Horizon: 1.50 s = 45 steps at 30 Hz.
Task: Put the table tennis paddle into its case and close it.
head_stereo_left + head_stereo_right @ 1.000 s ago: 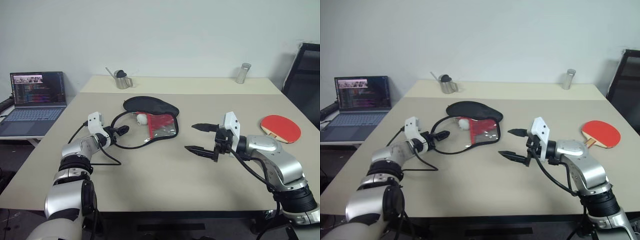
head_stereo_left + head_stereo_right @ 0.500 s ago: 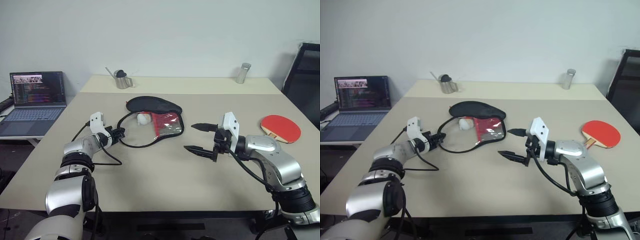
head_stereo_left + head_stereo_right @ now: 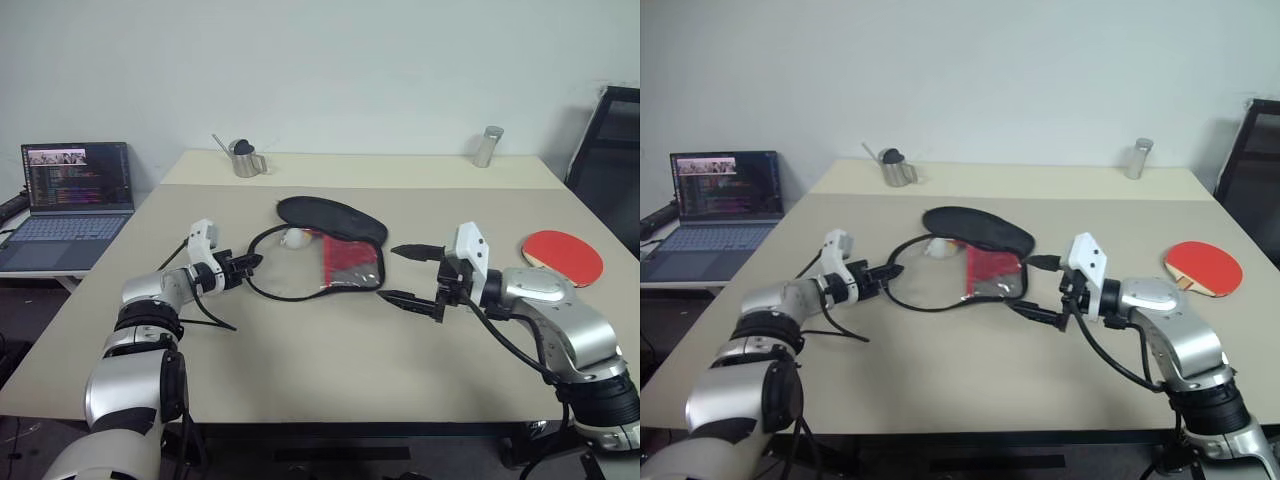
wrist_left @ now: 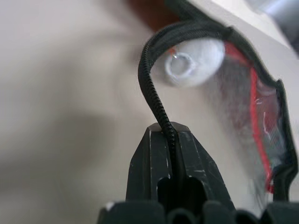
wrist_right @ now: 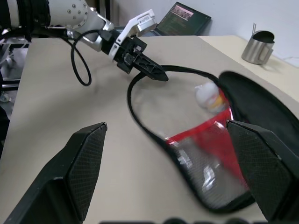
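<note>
The case lies unzipped mid-table, its black back folded away and its red front lying flat with a clear panel. A white table tennis ball sits inside the black zip rim. My left gripper is shut on that rim at its left end; the left wrist view shows the zip rim pinched between its fingers. My right gripper stands open just right of the case, touching nothing. The table tennis paddle rests red face up at the table's right edge.
A steel jug and a metal cup stand on the far table. An open laptop sits on a side desk to the left. A black chair is at the far right.
My left gripper closed on the zip rim and dragged the case to the right, toward the right gripper. The right gripper stayed open and about where it was.
</note>
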Each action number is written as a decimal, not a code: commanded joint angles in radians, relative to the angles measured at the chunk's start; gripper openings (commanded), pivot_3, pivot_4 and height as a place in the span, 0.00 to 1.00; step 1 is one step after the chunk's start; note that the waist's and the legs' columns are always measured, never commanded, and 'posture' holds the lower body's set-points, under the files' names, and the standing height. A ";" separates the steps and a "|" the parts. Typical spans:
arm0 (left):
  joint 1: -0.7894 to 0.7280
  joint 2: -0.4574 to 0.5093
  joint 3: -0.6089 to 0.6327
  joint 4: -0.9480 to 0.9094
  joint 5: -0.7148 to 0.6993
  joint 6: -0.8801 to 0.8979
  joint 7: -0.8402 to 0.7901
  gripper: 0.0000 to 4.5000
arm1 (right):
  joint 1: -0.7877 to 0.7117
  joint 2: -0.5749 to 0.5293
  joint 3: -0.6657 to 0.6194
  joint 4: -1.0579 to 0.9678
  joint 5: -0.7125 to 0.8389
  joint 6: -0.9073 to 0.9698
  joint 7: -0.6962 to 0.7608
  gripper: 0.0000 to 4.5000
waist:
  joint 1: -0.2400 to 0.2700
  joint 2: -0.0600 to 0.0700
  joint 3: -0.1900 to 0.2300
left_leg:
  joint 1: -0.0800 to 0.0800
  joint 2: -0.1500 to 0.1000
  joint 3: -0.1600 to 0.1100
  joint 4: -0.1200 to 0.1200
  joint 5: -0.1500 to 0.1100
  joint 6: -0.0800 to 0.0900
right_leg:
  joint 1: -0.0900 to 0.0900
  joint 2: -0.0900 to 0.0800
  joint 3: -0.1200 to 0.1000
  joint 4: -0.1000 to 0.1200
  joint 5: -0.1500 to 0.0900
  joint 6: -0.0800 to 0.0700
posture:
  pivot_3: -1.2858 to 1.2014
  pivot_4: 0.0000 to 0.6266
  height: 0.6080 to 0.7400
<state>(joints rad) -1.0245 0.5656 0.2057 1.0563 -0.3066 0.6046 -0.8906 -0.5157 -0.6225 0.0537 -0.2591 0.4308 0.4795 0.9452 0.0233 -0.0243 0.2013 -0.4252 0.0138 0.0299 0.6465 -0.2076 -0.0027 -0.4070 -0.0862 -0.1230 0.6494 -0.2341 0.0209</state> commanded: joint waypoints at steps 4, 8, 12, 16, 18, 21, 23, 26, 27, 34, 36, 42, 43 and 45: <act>-0.046 0.021 -0.121 -0.079 0.053 0.015 -0.220 0.00 | 0.045 -0.063 -0.076 -0.094 0.051 0.034 0.000 1.00 | -0.002 0.000 0.000 | 0.000 0.000 0.000 0.000 0.000 0.000 | 0.000 0.000 0.000 0.000 0.000 0.000 | 0.52 0.24 1.00; -0.053 0.023 -0.190 -0.091 0.084 0.006 -0.338 0.00 | 0.074 -0.087 -0.097 -0.133 0.071 0.061 -0.010 1.00 | -0.002 0.000 0.000 | 0.000 0.001 0.000 0.000 0.000 0.000 | -0.001 0.000 0.000 0.000 0.000 0.000 | 0.52 0.24 1.00; -0.058 0.026 -0.252 -0.086 0.130 -0.025 -0.414 0.00 | 0.092 -0.099 -0.109 -0.159 0.086 0.080 -0.022 1.00 | -0.002 0.000 0.000 | 0.000 0.001 0.000 0.000 0.000 0.000 | -0.001 0.000 0.001 0.000 0.000 0.000 | 0.52 0.24 1.00; -0.098 0.005 -0.249 -0.006 0.184 -0.177 -0.299 0.00 | 0.098 -0.100 -0.114 -0.171 0.089 0.090 -0.034 1.00 | -0.001 -0.001 0.000 | 0.000 0.001 -0.001 0.000 0.000 0.000 | -0.001 0.000 0.001 0.000 0.000 0.000 | 0.52 0.24 1.00; -0.122 -0.006 -0.237 0.038 0.203 -0.253 -0.228 0.00 | 0.100 -0.101 -0.114 -0.173 0.091 0.092 -0.037 1.00 | -0.001 -0.001 0.001 | 0.000 0.001 -0.002 0.000 0.000 0.000 | -0.001 0.000 0.001 0.000 0.000 0.000 | 0.52 0.24 1.00; -0.186 -0.026 -0.193 0.098 0.191 -0.346 -0.170 0.00 | 0.102 -0.101 -0.111 -0.173 0.091 0.094 -0.038 1.00 | -0.001 -0.003 0.002 | 0.000 0.001 -0.003 0.000 0.000 0.000 | -0.001 0.000 0.001 0.000 0.000 0.000 | 0.52 0.24 1.00; -0.211 -0.031 -0.185 0.124 0.191 -0.371 -0.173 0.00 | 0.103 -0.100 -0.110 -0.177 0.092 0.097 -0.040 1.00 | -0.001 -0.005 0.003 | -0.001 0.001 -0.002 0.000 0.000 0.000 | -0.001 0.000 0.001 0.000 0.000 0.000 | 0.52 0.24 1.00; -0.242 -0.043 -0.185 0.147 0.209 -0.416 -0.181 0.00 | 0.104 -0.099 -0.107 -0.181 0.095 0.100 -0.044 1.00 | -0.001 -0.005 0.003 | -0.001 0.000 -0.001 0.000 0.000 0.001 | -0.001 0.000 0.001 0.000 0.000 0.000 | 0.52 0.24 1.00; -0.251 -0.048 -0.189 0.154 0.217 -0.430 -0.182 0.00 | 0.105 -0.098 -0.105 -0.183 0.095 0.100 -0.045 1.00 | -0.001 -0.005 0.003 | -0.001 0.000 -0.001 0.000 0.000 0.001 | -0.001 0.000 0.001 0.000 0.000 0.000 | 0.52 0.24 1.00; -0.279 -0.081 -0.227 0.212 0.310 -0.512 -0.112 0.05 | 0.110 -0.097 -0.098 -0.192 0.101 0.105 -0.057 1.00 | -0.001 -0.005 0.003 | -0.001 0.000 0.000 0.000 0.000 0.001 | -0.001 0.000 0.001 0.000 0.000 0.000 | 0.52 0.24 1.00; -0.276 -0.080 -0.236 0.225 0.337 -0.530 -0.068 0.15 | 0.116 -0.097 -0.099 -0.194 0.103 0.106 -0.061 1.00 | -0.002 -0.005 0.003 | -0.001 0.001 0.000 0.000 0.000 0.001 | -0.001 0.000 0.001 0.000 0.000 0.000 | 0.52 0.24 1.00; -0.251 -0.053 -0.275 0.249 0.436 -0.604 0.112 0.50 | 0.133 -0.101 -0.105 -0.189 0.101 0.115 -0.073 1.00 | -0.002 -0.006 0.003 | -0.001 0.000 0.000 0.000 0.000 0.001 | -0.001 0.000 0.001 0.000 0.000 0.000 | 0.52 0.24 1.00; -0.246 -0.045 -0.278 0.252 0.449 -0.615 0.143 0.57 | 0.131 -0.099 -0.105 -0.181 0.103 0.124 -0.078 1.00 | -0.002 -0.006 0.003 | -0.001 0.001 0.000 0.000 0.000 0.001 | -0.001 0.000 0.001 0.000 0.000 0.000 | 0.52 0.24 1.00; -0.243 -0.034 -0.268 0.258 0.452 -0.618 0.163 0.71 | 0.125 -0.093 -0.103 -0.163 0.107 0.149 -0.096 1.00 | -0.003 -0.006 0.003 | -0.001 0.001 0.000 0.000 0.000 0.001 | -0.002 0.000 0.001 0.001 0.000 0.000 | 0.52 0.24 1.00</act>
<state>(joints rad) -1.2621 0.5103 -0.0722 1.3127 0.1358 0.0110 -0.7570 -0.3783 -0.7125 -0.0218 -0.4153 0.5248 0.6128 0.8655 0.0200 -0.0298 0.2045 -0.4259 0.0146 0.0296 0.6467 -0.2079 -0.0020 -0.4091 -0.0863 -0.1219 0.6503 -0.2339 0.0212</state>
